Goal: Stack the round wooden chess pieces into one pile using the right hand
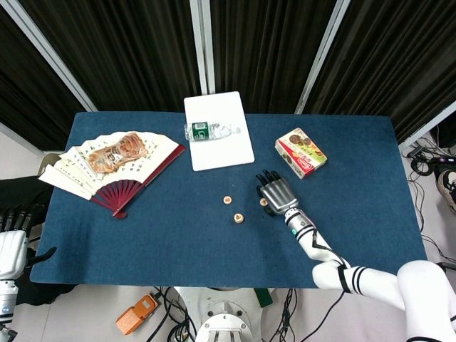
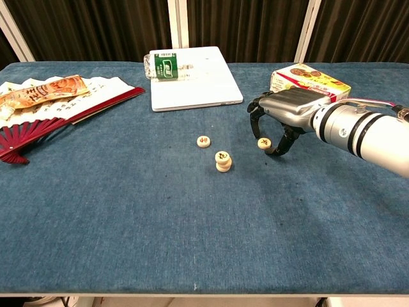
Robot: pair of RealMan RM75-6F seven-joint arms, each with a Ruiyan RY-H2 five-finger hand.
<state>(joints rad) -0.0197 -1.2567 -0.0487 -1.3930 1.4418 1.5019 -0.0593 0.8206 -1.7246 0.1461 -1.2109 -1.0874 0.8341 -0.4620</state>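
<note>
Altogether, four round wooden chess pieces can be counted: two are stacked as a short pile (image 2: pixel 223 161) near the middle of the blue surface (image 2: pixel 128 217), a single piece (image 2: pixel 203 141) lies just up and left of it, and another loose piece (image 2: pixel 263 144) is framed by the right hand (image 2: pixel 281 118), whose fingers (image 2: pixel 254 121) are curved down around it, with the piece pinched between thumb and finger. Wide bare cloth is left toward the near edge. Farther back, one white board (image 2: pixel 192 77) with a water bottle (image 2: pixel 165 66) on it, one snack box (image 2: pixel 310 78) and one folding fan (image 2: pixel 57 99) are set well apart from the pieces. The left hand (image 1: pixel 11 246) is kept off the surface's left edge; its fingers are open and hold nothing.
</note>
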